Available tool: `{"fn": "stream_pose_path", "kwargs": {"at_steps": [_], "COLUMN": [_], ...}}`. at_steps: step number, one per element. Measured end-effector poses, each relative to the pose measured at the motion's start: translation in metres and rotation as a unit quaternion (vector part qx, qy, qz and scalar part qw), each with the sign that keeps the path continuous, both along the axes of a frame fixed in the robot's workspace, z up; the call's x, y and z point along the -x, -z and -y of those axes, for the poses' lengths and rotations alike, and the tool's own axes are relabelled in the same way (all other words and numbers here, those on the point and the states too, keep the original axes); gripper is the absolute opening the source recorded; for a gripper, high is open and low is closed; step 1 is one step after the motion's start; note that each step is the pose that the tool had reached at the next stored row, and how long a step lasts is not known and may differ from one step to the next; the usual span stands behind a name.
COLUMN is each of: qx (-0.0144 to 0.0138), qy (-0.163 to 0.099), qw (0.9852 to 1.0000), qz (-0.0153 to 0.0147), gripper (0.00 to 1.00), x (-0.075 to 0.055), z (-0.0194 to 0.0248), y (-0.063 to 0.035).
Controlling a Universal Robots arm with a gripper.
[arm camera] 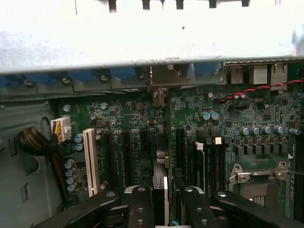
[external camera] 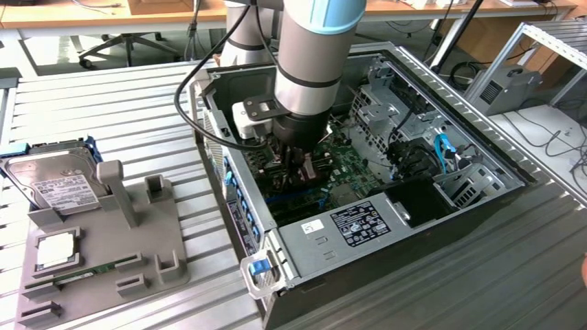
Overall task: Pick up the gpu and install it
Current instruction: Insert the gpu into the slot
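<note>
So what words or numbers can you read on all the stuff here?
Almost none can be read.
White label on the hard drive: print too small.
Dark sticker on the computer case: too small.
Small white sticker beside it: seemingly a 5.
Motherboard markings: too small.

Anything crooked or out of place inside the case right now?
Nothing stands out. The end effector holds the gpu edge-on over the green motherboard, in line with its slots.

A slatted metal table [external camera: 110,96]; behind it a wooden desk [external camera: 92,14] and, seemingly, an office chair [external camera: 124,45].
</note>
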State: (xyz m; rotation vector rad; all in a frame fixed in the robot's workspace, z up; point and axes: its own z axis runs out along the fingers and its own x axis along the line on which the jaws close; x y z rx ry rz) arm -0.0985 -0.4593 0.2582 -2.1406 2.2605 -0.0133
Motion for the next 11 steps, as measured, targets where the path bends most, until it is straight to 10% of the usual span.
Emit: {"fn": "stream_pose_path", "kwargs": {"at_steps": [11], "qx": [-0.0002], "qy": [0.0], "qw": [1.0], "qz": [0.0003], "gripper": [0.27], "x": [0.0], "z": [0.0], "y": [0.003]}}
